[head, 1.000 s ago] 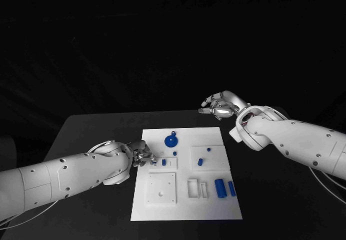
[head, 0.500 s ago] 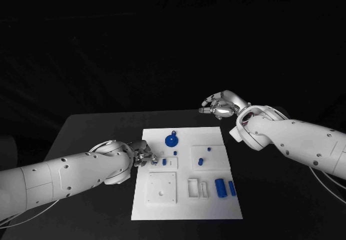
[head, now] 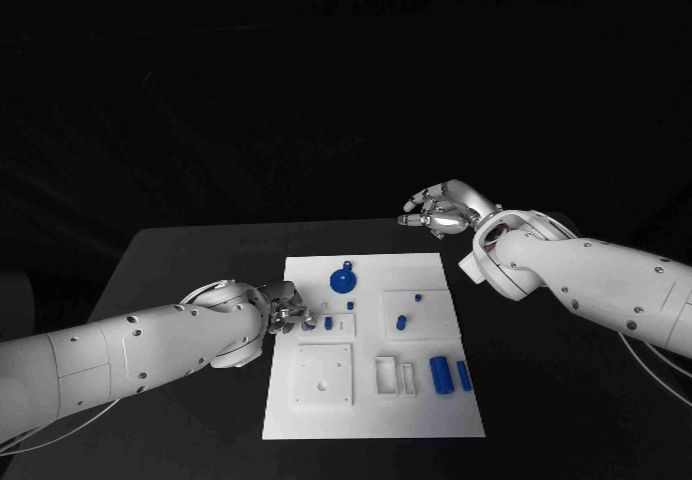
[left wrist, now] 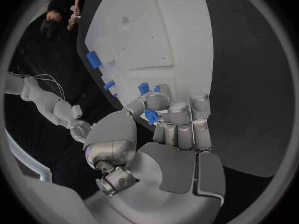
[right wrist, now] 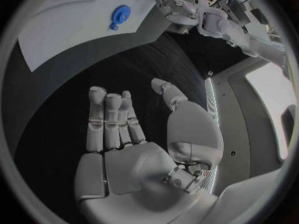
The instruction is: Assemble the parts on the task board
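My task board (head: 372,420) is lying in the middle of the table (head: 188,260). My left hand (head: 283,306) is sitting at its nine o'clock edge, pinching a small part (left wrist: 151,116). My right hand (head: 440,212) is hanging past its one o'clock corner, holding nothing. A round part (head: 343,280) is lying near twelve o'clock, and two long parts (head: 450,376) toward four o'clock.

The left arm (head: 130,350) reaches in low from the left side, its forearm angled toward the middle of the scene. The left robot hand (head: 284,307) is curled inward, and the left wrist view shows a small blue part (left wrist: 151,116) pinched between its thumb and fingers (left wrist: 179,127). The right arm (head: 591,285) comes in from the right, bent back at the wrist. The right robot hand (head: 440,212) is raised at the far side with its fingers (right wrist: 112,119) extended, slightly apart, holding nothing.
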Controlling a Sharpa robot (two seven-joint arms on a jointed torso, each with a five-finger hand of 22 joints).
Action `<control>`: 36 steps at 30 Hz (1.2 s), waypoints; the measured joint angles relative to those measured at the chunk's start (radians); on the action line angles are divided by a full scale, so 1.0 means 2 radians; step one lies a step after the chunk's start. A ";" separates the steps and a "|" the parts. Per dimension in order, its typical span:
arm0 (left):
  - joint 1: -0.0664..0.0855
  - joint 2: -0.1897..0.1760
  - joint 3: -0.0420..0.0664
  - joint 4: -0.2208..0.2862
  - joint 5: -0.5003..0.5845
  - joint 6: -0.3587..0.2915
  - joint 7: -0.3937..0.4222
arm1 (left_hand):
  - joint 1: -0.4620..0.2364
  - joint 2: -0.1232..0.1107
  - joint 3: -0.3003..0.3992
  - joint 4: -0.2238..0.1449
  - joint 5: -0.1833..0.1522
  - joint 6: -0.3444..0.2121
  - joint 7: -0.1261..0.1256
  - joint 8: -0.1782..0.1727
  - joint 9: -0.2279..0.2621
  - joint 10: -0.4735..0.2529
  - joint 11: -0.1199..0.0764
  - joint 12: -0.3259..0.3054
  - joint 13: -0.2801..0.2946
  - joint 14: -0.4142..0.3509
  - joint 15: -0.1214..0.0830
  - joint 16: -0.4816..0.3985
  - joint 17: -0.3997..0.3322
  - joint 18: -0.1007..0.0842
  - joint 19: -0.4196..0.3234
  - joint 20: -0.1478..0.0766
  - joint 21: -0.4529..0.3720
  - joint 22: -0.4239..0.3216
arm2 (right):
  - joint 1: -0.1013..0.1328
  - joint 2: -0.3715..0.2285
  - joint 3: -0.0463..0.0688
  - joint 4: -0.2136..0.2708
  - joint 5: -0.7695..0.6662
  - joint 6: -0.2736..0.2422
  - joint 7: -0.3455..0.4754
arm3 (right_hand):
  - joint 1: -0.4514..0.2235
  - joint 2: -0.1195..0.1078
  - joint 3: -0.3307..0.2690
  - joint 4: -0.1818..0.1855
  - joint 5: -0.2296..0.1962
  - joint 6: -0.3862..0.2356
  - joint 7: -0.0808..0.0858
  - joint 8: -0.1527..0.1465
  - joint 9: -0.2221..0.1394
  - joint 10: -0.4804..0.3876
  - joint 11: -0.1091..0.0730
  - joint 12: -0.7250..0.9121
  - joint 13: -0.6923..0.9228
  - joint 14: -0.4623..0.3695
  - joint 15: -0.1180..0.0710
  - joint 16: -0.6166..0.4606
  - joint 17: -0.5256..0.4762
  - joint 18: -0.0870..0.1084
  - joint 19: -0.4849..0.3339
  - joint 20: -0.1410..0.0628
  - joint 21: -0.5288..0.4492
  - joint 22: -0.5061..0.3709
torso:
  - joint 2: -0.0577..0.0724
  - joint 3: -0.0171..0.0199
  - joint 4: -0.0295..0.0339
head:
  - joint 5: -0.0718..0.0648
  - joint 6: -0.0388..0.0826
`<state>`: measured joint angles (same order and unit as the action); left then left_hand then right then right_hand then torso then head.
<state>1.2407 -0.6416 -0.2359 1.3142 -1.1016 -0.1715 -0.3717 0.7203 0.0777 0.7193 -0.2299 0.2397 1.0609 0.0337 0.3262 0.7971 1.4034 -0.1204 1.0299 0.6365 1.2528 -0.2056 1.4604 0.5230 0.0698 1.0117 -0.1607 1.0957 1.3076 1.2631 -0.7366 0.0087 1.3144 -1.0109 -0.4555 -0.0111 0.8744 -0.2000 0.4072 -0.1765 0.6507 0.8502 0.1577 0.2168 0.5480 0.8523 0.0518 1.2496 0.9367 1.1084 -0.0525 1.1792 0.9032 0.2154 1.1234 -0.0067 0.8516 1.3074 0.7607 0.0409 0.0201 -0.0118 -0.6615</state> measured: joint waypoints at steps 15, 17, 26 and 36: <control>0.001 0.000 0.001 -0.001 -0.009 0.010 0.000 | 0.001 -0.001 0.001 0.001 0.000 0.000 0.000 0.000 -0.002 0.000 0.000 0.000 0.001 0.000 0.000 0.002 0.000 0.000 0.000 0.000 0.002 0.000 | 0.000 0.000 0.000 -0.001 0.000 0.000 0.000 | 0.000 0.000 0.000 0.000 0.000 -0.001 -0.001 0.000 0.000 0.000 0.000 0.000 -0.001 -0.001 0.001 0.000 0.000 0.000 0.000 0.000 0.000 0.000 | 0.000 -0.0002 0.0000 | 0.000 -0.002; 0.001 0.000 0.002 -0.001 -0.010 0.012 0.000 | 0.001 -0.001 0.002 0.000 0.000 0.000 0.000 0.000 -0.001 0.000 0.000 0.002 0.000 0.000 0.000 0.002 0.000 0.000 0.000 0.000 0.002 0.000 | 0.000 0.000 0.000 -0.001 0.000 0.000 0.000 | 0.000 0.000 0.000 0.000 0.000 -0.001 -0.001 0.000 0.000 0.000 0.000 0.000 -0.001 -0.001 0.001 0.000 0.000 0.000 0.001 -0.001 0.000 0.000 | 0.000 -0.0002 0.0000 | 0.000 -0.002; 0.001 -0.001 0.002 0.000 -0.013 0.015 0.000 | 0.001 -0.001 0.002 -0.001 -0.001 0.000 0.000 -0.001 -0.001 0.000 0.000 0.002 0.001 0.000 0.000 0.002 0.000 0.000 0.000 0.000 0.002 0.000 | 0.000 0.000 0.000 -0.001 0.000 0.000 0.000 | 0.000 0.000 0.000 0.000 0.000 0.001 0.001 0.000 0.000 0.000 0.000 0.000 -0.001 -0.001 0.001 0.000 0.000 0.000 0.001 -0.001 0.000 0.000 | 0.000 -0.0006 0.0003 | 0.000 -0.002; 0.001 -0.001 0.002 -0.001 -0.015 0.017 0.000 | 0.002 -0.002 0.002 -0.001 0.002 0.000 0.000 0.001 -0.001 0.000 0.000 0.002 0.001 0.000 0.000 0.002 0.000 0.000 0.000 0.000 0.002 0.000 | 0.000 0.001 0.000 -0.001 0.000 0.000 0.000 | 0.000 0.000 0.000 0.000 0.000 0.000 0.001 0.000 0.000 0.000 0.000 0.000 -0.001 -0.001 0.001 0.000 0.000 0.000 0.001 -0.001 0.000 0.000 | 0.000 -0.0005 0.0002 | 0.000 -0.002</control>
<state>1.2425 -0.6432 -0.2315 1.3122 -1.1312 -0.1381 -0.3708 0.7241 0.0738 0.7227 -0.2313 0.2433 1.0611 0.0337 0.3273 0.7951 1.4040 -0.1198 1.0339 0.6382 1.2528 -0.2057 1.4639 0.5237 0.0698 1.0116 -0.1607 1.0996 1.3073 1.2628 -0.7354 0.0087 1.3123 -1.0109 -0.4548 -0.0112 0.8744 -0.2000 0.4072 -0.1765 0.6507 0.8511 0.1588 0.2168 0.5472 0.8523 0.0518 1.2494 0.9345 1.1071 -0.0512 1.1791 0.9024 0.2155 1.1257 -0.0088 0.8516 1.3073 0.7607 0.0399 0.0206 -0.0117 -0.6662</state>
